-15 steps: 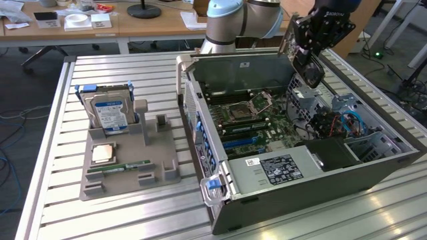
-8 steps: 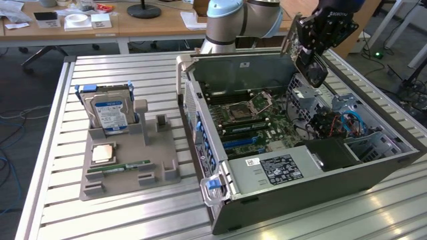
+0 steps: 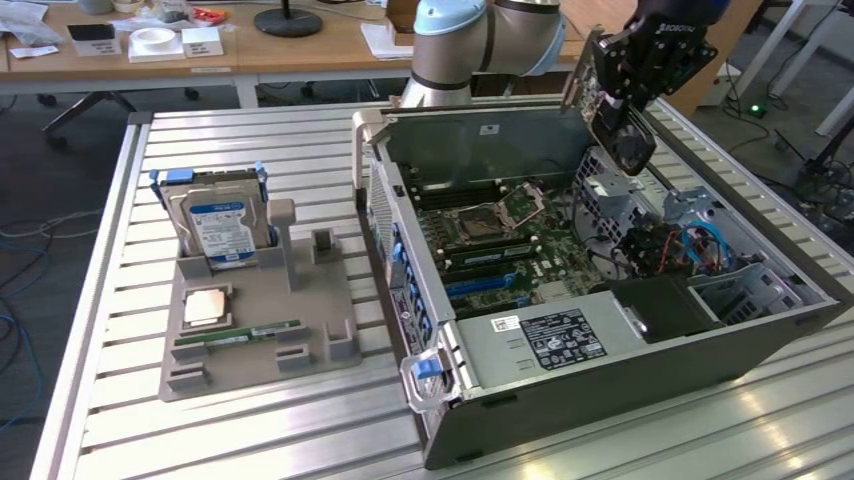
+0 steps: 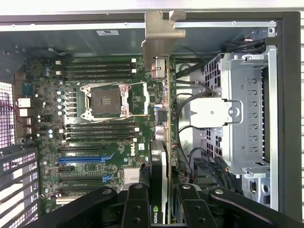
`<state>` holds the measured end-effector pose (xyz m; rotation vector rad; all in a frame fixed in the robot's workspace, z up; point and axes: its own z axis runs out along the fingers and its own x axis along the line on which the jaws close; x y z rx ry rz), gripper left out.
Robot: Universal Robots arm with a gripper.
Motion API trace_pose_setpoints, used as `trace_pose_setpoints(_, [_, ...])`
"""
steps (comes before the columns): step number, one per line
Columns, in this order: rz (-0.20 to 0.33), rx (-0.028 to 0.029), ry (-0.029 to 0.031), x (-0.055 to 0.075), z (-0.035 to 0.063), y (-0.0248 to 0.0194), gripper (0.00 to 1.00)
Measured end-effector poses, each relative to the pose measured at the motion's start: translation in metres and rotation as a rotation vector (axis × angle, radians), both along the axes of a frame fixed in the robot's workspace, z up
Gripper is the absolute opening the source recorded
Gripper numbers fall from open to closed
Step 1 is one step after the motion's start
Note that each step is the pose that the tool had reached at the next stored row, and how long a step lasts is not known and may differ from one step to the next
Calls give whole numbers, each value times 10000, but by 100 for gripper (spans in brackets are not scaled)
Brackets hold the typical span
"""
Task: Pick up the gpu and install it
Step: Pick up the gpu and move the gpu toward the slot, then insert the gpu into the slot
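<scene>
A pale slatted metal worktop [image 3: 120, 420] catches soft glare before light wooden desks [image 3: 267, 52] strewn with small boxes and a round black stand base [image 3: 288, 20] — below, a chair's star base [image 3: 91, 105] and loose cables [image 3: 24, 228] on grey floor [image 3: 54, 170].

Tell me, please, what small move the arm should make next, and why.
Probably shift the claw sideways, keeping height, toward the blue slots. It grips the gpu above the open case, but the card hangs over the drive cage side, not over those slots on the motherboard.
</scene>
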<state>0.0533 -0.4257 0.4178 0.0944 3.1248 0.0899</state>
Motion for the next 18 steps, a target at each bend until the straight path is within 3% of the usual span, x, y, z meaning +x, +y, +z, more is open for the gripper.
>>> trace_pose_setpoints(18, [241, 0, 0, -1, 0, 0, 27])
